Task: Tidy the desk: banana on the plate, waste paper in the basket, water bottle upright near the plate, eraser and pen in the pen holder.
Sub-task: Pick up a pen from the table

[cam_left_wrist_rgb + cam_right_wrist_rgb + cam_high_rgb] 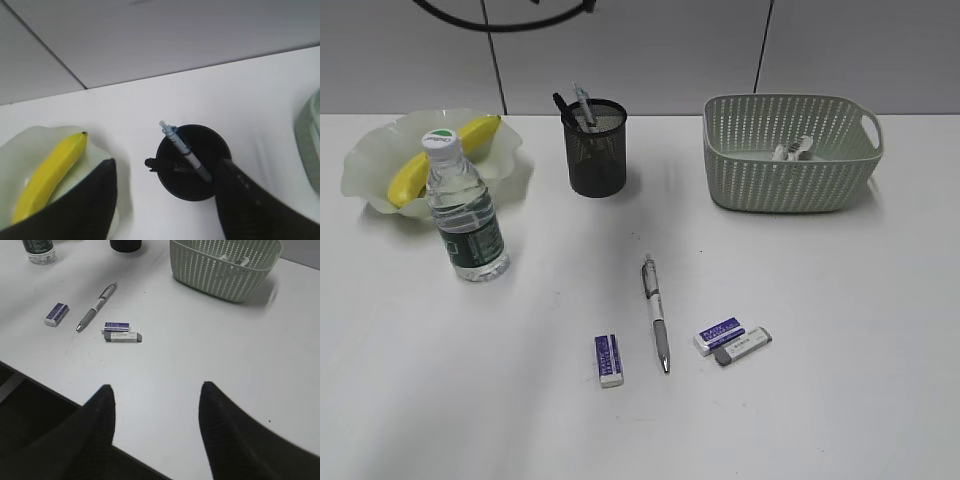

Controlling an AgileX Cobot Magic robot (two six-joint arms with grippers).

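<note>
From outside, the banana (pixel 440 155) is lying in the plate (pixel 370 165), the bottle (pixel 465 215) standing beside it, paper (pixel 793 150) sitting in the basket (pixel 790 185), and a pen (pixel 655 312) and erasers (pixel 609 359) lying on the worktop (pixel 840 350). The left claw (pixel 165 200) is hanging spread above the holder (pixel 194 162). The right claw (pixel 155 412) is hovering spread over bare worktop, empty.

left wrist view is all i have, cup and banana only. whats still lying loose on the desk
Observer: A pen lies flat in front of the cup, with three erasers near it.
Operator: is the bottle up
Observer: Yes, the bottle stands upright right in front of the plate.
Operator: paper binned
Observer: Crumpled paper lies inside the basket.
</note>
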